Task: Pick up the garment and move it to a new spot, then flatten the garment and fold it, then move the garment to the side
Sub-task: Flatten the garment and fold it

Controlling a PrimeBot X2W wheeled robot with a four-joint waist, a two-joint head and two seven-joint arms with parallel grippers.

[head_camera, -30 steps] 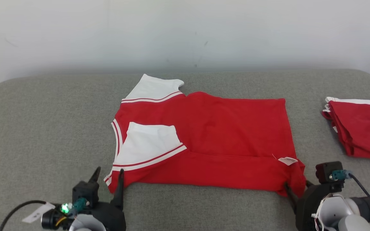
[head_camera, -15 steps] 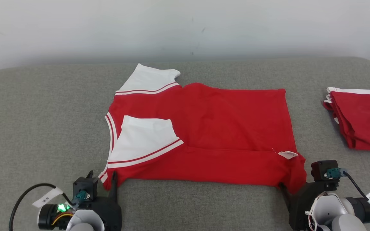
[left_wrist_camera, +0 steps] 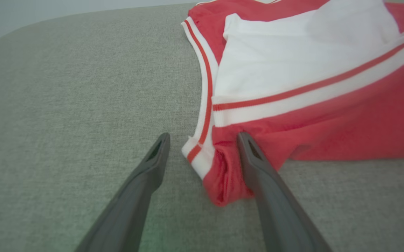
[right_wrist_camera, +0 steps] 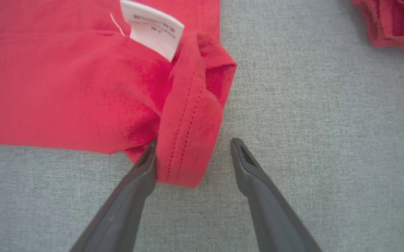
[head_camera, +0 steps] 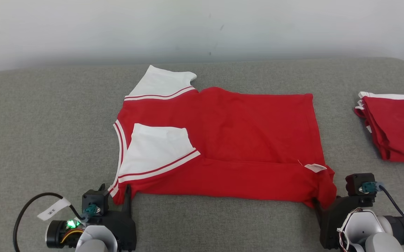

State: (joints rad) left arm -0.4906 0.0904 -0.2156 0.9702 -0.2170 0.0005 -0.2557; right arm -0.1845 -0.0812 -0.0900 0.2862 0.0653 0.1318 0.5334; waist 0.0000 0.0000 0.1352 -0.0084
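Red shirt (head_camera: 244,140) lies part-folded on grey bench (head_camera: 48,122), left pincer (left_wrist_camera: 203,136) and right pincer (right_wrist_camera: 193,142) both wide open, each straddling a near corner.

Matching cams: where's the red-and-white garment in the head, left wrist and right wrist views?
Head: garment spread across the centre.
Left wrist: upper right, its striped corner between the fingers of the left gripper.
Right wrist: upper left, its hem corner between the fingers of the right gripper.
Shared landmark: the grey cushion under it.
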